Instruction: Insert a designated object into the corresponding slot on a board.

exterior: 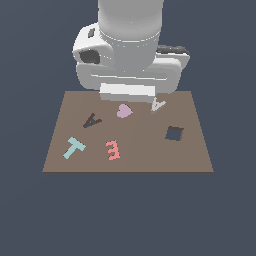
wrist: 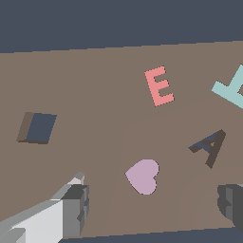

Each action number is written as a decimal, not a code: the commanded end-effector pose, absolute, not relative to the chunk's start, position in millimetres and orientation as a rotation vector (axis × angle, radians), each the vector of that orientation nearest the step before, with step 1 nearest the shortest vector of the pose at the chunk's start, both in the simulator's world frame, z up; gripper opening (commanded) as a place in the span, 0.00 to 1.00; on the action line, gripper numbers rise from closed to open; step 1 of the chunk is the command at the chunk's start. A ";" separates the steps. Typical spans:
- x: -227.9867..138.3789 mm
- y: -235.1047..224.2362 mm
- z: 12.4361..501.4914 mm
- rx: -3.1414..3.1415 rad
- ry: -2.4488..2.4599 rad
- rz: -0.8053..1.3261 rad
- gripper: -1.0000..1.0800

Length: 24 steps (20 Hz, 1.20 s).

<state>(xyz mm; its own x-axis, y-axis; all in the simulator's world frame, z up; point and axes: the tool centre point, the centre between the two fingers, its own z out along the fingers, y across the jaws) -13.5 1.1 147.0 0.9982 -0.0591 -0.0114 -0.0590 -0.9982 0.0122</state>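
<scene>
The gripper (wrist: 152, 201) had its jaws spread wide in the wrist view, one grey finger (wrist: 76, 204) to one side & the other finger (wrist: 232, 206) at the far edge, nothing between them but the lilac heart-shaped piece & bare board. Spread that far prob. so they could drop either side of a small piece.

The small pale grey-white A-shaped block (exterior: 158, 105) wasn't between the jaws. In the wrist view only a pale sliver showed by one fingertip, which may have been it; can't say for sure. In the exterior view it lay on the board just beside the arm's lower end, toward that view's right, free & ungrasped. So the grasp looked not yet made.

Nearest the middle of the gap between the jaws sat the lilac heart-shaped piece (wrist: 142, 175), then the dark brown-black A-shaped slot (wrist: 209, 147), near one finger & empty. Further out: the pink E-shaped piece (wrist: 159, 85), teal T-shaped piece (wrist: 232, 90) & the dark square cutout (wrist: 38, 128), all on the large flat brown rectangular board (wrist: 95, 85).
</scene>
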 end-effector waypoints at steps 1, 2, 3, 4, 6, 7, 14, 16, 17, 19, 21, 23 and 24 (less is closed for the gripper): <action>-19.5 6.8 140.2 3.127 -0.145 -0.018 0.96; -22.2 9.5 137.1 3.126 -0.170 -0.017 0.96; -25.0 12.3 133.8 3.125 -0.197 -0.017 0.96; -27.8 15.4 130.3 3.124 -0.225 -0.016 0.96; -33.8 22.3 122.7 3.119 -0.286 -0.014 0.96; -36.9 26.1 118.6 3.117 -0.318 -0.014 0.96; -56.6 56.8 87.7 3.086 -0.561 -0.008 0.96; -60.4 64.7 80.3 3.076 -0.618 -0.006 0.96; -62.0 68.4 76.9 3.071 -0.645 -0.005 0.96; -64.6 75.2 70.6 3.061 -0.692 -0.004 0.96; -66.6 81.3 65.2 3.052 -0.733 -0.003 0.96; -68.1 86.5 60.6 3.044 -0.768 -0.002 0.96; -68.7 88.8 58.6 3.041 -0.783 -0.001 0.96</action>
